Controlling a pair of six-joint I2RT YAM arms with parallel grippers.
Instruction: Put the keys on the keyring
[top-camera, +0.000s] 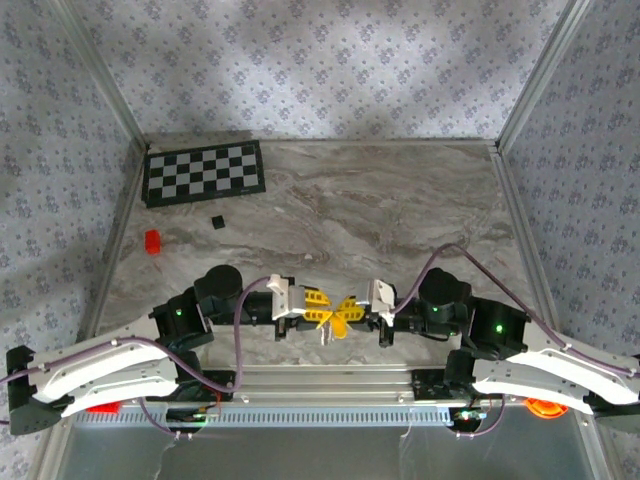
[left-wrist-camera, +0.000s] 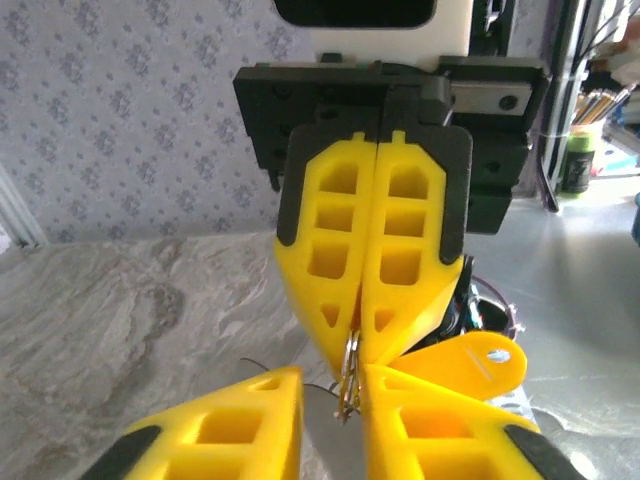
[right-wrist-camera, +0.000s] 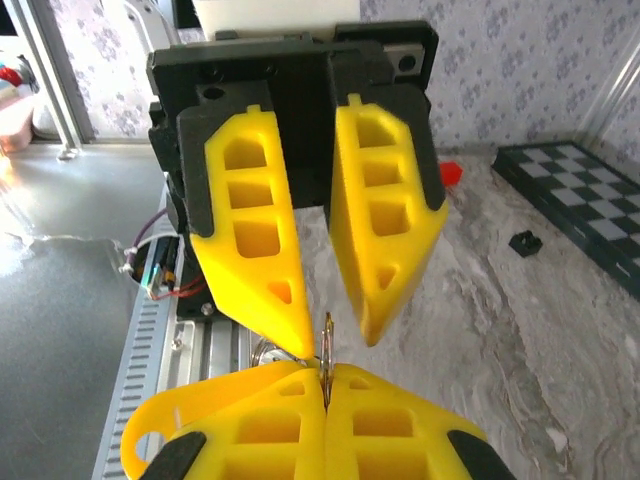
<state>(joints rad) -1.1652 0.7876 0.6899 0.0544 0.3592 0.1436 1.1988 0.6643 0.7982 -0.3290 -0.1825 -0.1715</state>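
Keyring (left-wrist-camera: 348, 380) held above a marble worktop (top-camera: 400, 200).
Right gripper (right-wrist-camera: 322, 380) jaws clamp it; left gripper (right-wrist-camera: 335, 338) jaws stand apart around it.

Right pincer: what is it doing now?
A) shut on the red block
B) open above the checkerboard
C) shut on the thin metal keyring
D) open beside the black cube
C: on the right pincer the yellow tips meet, with the keyring pinched between them; the left pincer opposite stands parted.
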